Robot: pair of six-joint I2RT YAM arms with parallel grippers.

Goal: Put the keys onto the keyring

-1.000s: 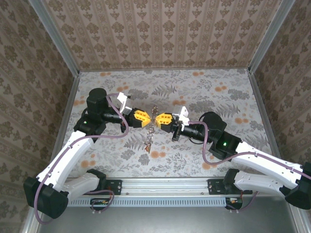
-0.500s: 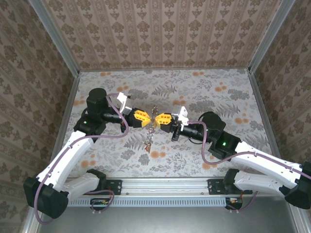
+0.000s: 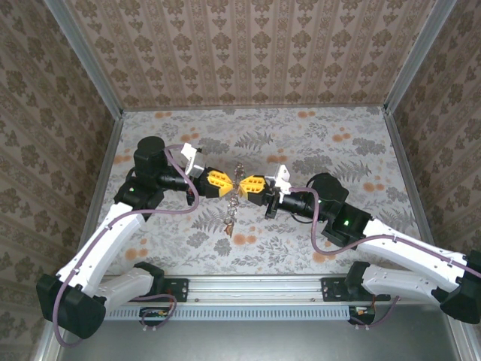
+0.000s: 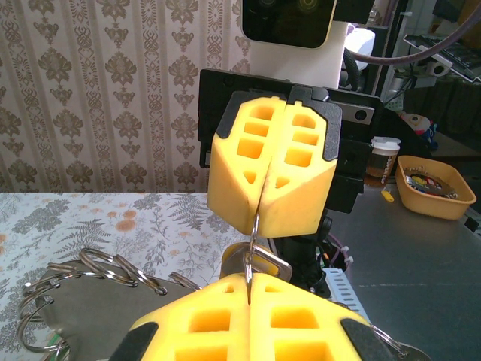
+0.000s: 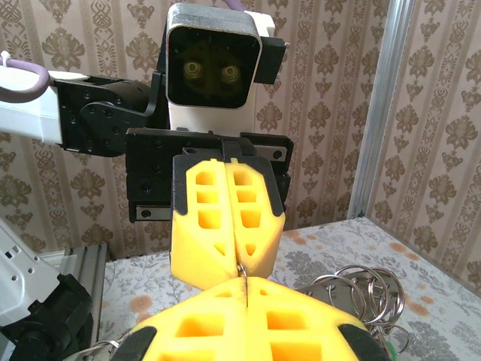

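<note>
Here, my left gripper (image 3: 230, 183) and right gripper (image 3: 242, 185) meet tip to tip, both jaws clamped on the keyring (image 4: 254, 239); keys (image 3: 228, 219) hang below it.

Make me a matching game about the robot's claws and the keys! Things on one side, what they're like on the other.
1 left claw
2 keyring
3 keys
4 table

A flowery
B dangling below the claws
C yellow and shut
D thin wire nipped by the left claw and the right claw

Pairs: 1-C, 2-D, 3-B, 4-A
</note>
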